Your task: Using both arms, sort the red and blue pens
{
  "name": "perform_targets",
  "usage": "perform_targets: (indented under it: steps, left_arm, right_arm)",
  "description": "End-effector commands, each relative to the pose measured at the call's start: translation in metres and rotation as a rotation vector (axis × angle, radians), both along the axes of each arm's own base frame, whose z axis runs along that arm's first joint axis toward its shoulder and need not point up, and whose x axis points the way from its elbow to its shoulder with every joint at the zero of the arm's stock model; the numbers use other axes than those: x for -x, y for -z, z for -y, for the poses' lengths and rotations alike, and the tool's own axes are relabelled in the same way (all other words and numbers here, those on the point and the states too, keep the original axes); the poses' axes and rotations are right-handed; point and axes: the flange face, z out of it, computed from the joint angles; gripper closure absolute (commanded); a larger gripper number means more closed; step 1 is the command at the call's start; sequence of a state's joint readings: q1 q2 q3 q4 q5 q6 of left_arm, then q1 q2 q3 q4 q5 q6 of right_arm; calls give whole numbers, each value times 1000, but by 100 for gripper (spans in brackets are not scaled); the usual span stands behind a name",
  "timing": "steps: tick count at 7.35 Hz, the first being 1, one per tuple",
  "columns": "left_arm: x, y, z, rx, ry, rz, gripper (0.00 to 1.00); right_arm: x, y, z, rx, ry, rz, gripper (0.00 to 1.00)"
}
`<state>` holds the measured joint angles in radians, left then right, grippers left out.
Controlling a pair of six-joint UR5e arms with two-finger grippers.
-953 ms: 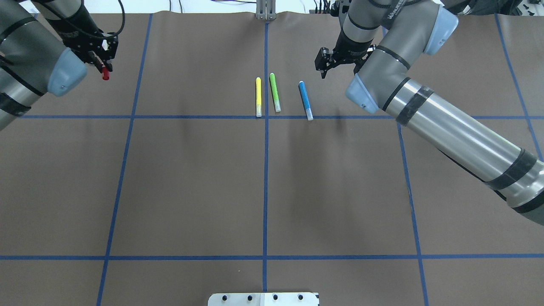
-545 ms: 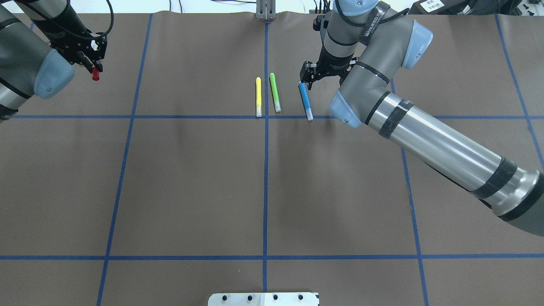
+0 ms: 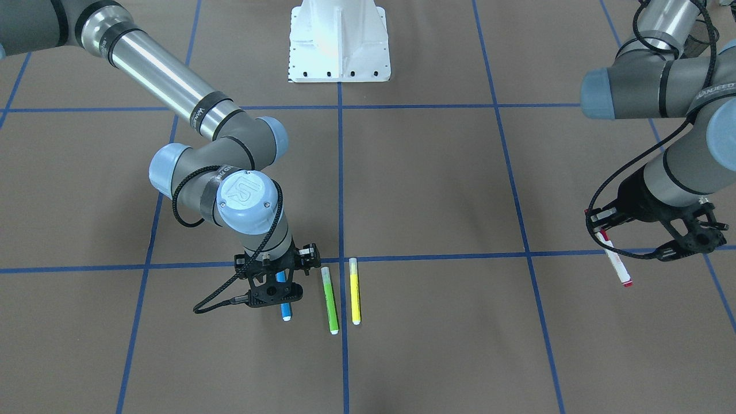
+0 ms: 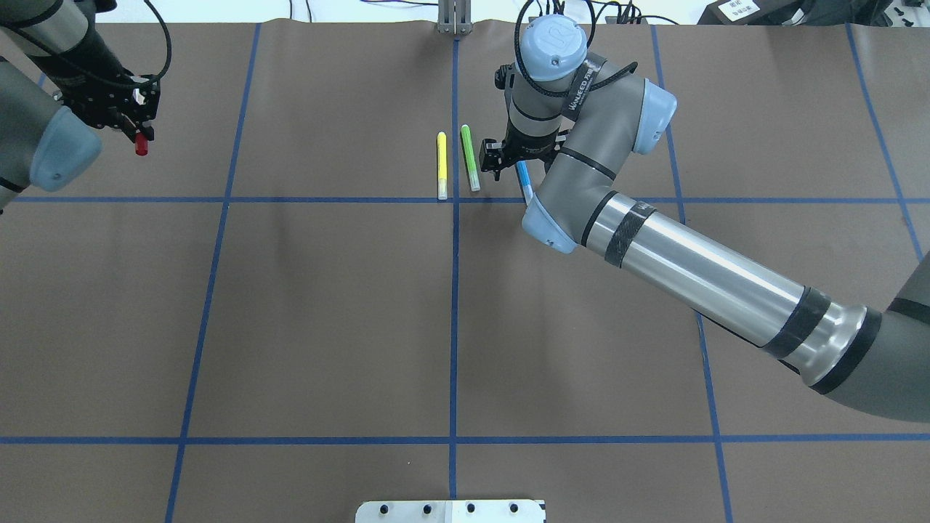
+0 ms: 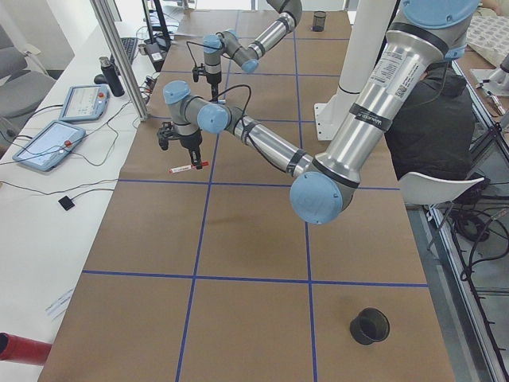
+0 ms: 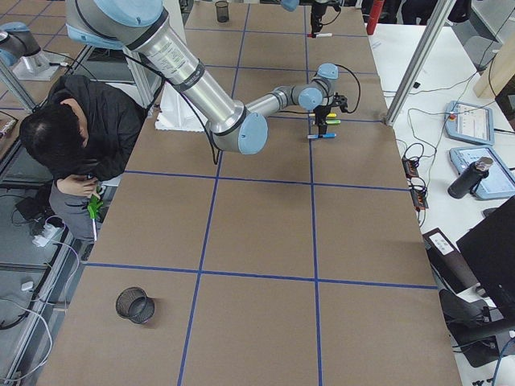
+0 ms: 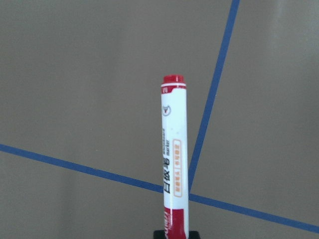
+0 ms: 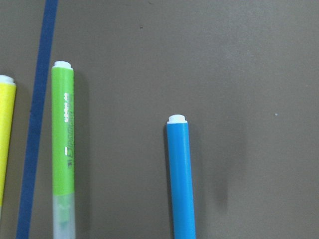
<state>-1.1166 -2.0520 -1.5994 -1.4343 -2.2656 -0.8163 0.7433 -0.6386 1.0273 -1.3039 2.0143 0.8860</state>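
Observation:
The red pen (image 4: pixel 141 147), white-barrelled with red ends, hangs above the table with my left gripper (image 4: pixel 134 125) shut on its cap end. In the left wrist view the red pen (image 7: pixel 174 159) points away over a blue tape crossing. From the front it is the red pen (image 3: pixel 614 261) slanting down from the left gripper (image 3: pixel 601 225). The blue pen (image 4: pixel 524 181) lies on the table, and my right gripper (image 4: pixel 512 157) stands open low over its far half. The right gripper (image 3: pixel 278 270) straddles the blue pen (image 3: pixel 286 310). The right wrist view shows the blue pen (image 8: pixel 180 184) with no fingers in sight.
A green marker (image 4: pixel 469 157) and a yellow marker (image 4: pixel 441 165) lie parallel just left of the blue pen. A black cup (image 5: pixel 371 326) and a mesh cup (image 6: pixel 135 304) stand at the table's two ends. A seated person (image 6: pixel 80 133) is beside the table.
My right arm has swung left and come down over the blue pen. My left gripper has carried the red pen further left.

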Motion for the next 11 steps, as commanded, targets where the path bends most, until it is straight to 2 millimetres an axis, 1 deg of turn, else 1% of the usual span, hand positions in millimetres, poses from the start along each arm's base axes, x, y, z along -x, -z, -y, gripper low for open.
perform_targets:
  steps: [1,2,5,7,8,10,11]
  left_arm:
    - [2,-4,-5,-3,-4,1,100]
    - [2,-4,-5,-3,-4,1,100]
    - [3,-8,-6,0,-4,2,100]
    - [3,-8,-6,0,-4,2,100]
    - [3,-8,-6,-1,-4,1,100]
    - [2,-8,-6,-1,-6,1,100]
    - [2,-9,-6,1,-6,3,100]
  right_arm:
    - [3,-8,0,6,5,-10,13]
    - [2,-11,-1,8,5,-12,15]
    - [2,-19,0,15,5,-23,27]
    - [2,-29,-1,23,7,-31,34]
    - [2,-27,-1,21,7,-29,38]
    - [2,-25,-1,21,5,-27,62]
    - [2,-25,-1,22,4,-27,81]
